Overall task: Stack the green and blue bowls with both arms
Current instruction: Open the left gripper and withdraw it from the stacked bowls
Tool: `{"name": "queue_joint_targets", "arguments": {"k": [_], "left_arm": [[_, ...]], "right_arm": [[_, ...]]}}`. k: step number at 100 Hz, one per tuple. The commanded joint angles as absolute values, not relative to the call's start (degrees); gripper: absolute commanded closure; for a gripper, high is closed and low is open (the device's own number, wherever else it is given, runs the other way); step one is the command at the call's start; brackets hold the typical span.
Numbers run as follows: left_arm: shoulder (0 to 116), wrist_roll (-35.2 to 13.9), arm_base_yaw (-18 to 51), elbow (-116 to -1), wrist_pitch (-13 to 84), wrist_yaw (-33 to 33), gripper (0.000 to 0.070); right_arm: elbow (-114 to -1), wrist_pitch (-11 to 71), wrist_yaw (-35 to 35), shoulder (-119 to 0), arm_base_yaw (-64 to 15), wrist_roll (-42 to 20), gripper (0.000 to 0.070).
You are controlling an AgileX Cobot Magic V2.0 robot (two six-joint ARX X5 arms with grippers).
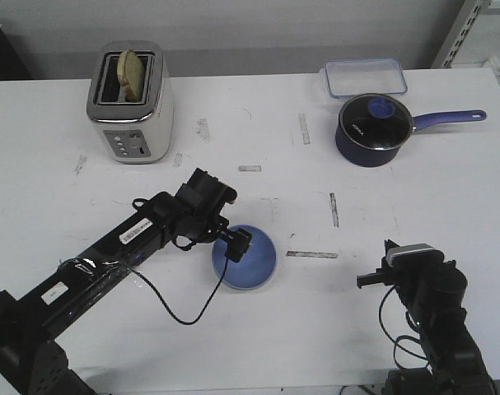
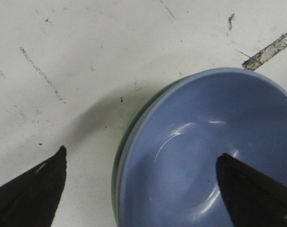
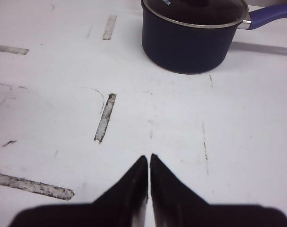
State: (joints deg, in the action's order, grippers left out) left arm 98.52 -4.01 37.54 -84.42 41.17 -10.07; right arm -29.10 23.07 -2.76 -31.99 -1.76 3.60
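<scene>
The left arm reaches forward and to the right over the table, with its wrist tilted down. The left gripper is open: in the left wrist view its two black fingers stand well apart. The right arm is folded back near the front edge of the table. The right gripper points forward, with its fingertips pressed together and nothing between them.
</scene>
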Motion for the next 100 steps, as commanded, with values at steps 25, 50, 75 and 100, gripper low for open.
{"name": "queue_joint_targets", "arguments": {"k": [25, 50, 75, 100], "left_arm": [[93.01, -2.59, 37.47, -90.94, 41.87, -9.93, 0.0286], [86.13, 3.44, 35.33, -92.44, 41.76, -6.94, 0.0636], [80.14, 3.25, 26.57, -91.46, 46.0, 0.8, 0.07], [66.83, 2.33, 17.12, -75.16, 37.56, 1.15, 0.07]], "right_arm": [[-29.54, 22.37, -2.57, -32.32, -1.8, 3.29, 0.07], [-29.54, 22.37, -2.55, -32.32, -1.8, 3.29, 0.07], [-29.54, 22.33, -2.55, -32.29, -1.8, 3.27, 0.07], [-29.54, 22.28, -2.55, -32.29, -1.8, 3.29, 0.07]]}}
